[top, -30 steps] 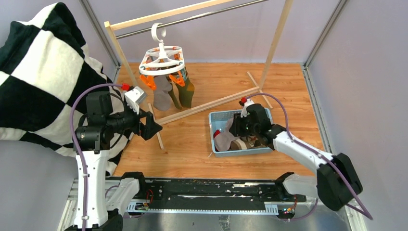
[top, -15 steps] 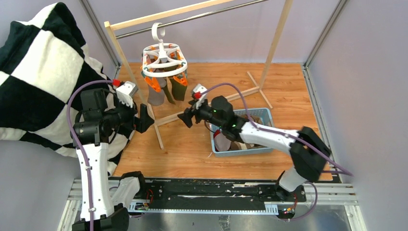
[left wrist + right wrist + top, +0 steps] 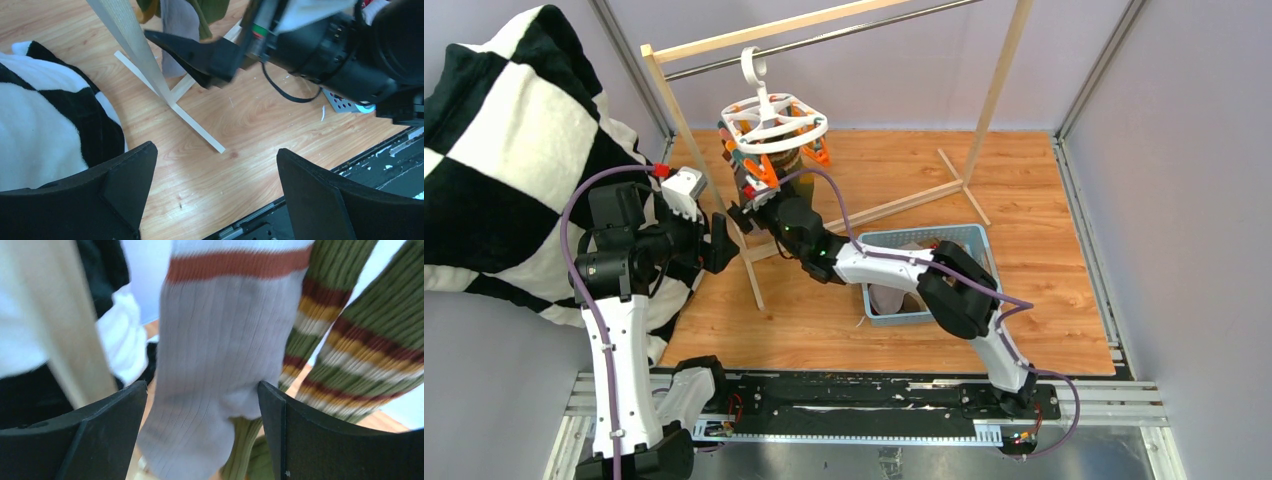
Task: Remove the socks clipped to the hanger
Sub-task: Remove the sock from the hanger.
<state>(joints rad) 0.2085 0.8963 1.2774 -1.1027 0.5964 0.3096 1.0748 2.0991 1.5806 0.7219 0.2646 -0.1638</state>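
Note:
The white hanger (image 3: 772,121) hangs tilted by its hook from the rack's metal rod, orange clips dangling. Under it my right gripper (image 3: 746,206) reaches in from the right. In the right wrist view it (image 3: 202,390) stands open round a hanging grey sock (image 3: 220,360) with a rust band; the right jaw touches the fabric. Olive striped socks (image 3: 350,345) hang just beyond. My left gripper (image 3: 721,241) waits open beside the rack's left leg, nothing between its fingers (image 3: 215,155). The left wrist view shows the grey sock (image 3: 178,20) and the right gripper's finger (image 3: 200,55).
A wooden rack (image 3: 686,130) with floor bars (image 3: 904,205) frames the hanger. A blue basket (image 3: 972,236) holding socks (image 3: 892,296) sits right of centre. The black-and-white checkered blanket (image 3: 514,150) covers the left side. The rack's leg (image 3: 135,45) stands close before my left gripper.
My right arm swung from the basket leftward to under the hanger and its jaws opened. The hanger swung and tilted. My left gripper shifted slightly left.

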